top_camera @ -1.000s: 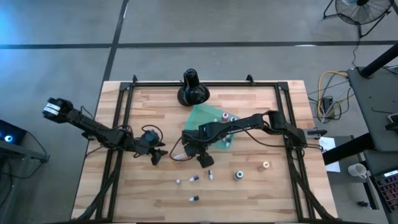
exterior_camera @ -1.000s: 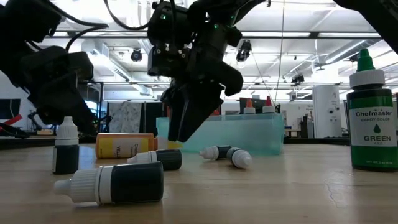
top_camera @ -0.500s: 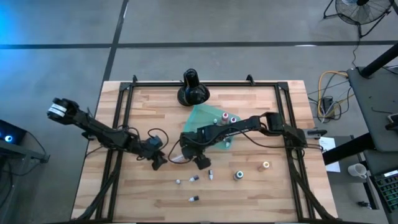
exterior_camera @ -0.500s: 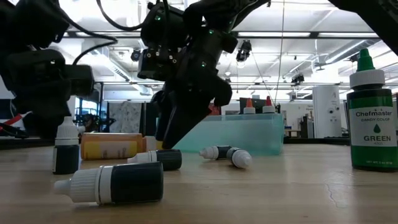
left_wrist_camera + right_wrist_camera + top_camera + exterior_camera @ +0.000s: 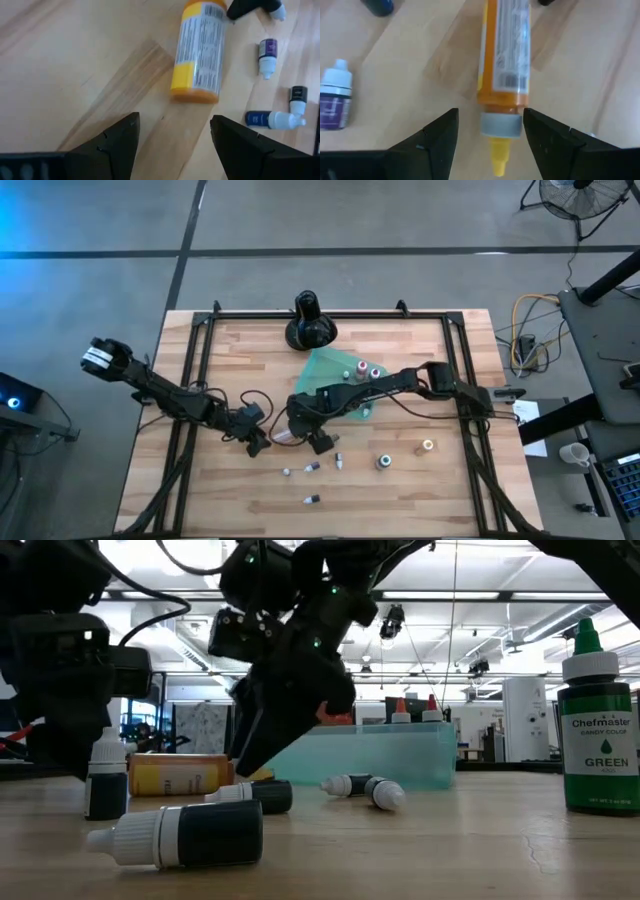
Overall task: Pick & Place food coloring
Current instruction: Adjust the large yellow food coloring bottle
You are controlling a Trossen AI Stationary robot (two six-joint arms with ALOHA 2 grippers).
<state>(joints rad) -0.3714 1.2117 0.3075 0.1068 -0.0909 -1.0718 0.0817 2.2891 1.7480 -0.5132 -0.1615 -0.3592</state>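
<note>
An orange-yellow bottle point(image 5: 503, 65) is seen lying on its side on the counter point(image 5: 420, 490). It is flanked by the open right pincer point(image 5: 489, 131), whose fingers stand at either side of its capped end without clear contact. The open left pincer point(image 5: 173, 130) is held just beside its base. In the high view the bottle is mostly hidden beneath the arms. Small dropper bottles point(image 5: 312, 467) are scattered nearby; others in the teal tray point(image 5: 400, 755) are only partly visible.

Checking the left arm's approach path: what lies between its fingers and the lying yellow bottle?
Only bare wood, in the left wrist view: the left gripper is open, and nothing lies between it and the yellow bottle.
</note>
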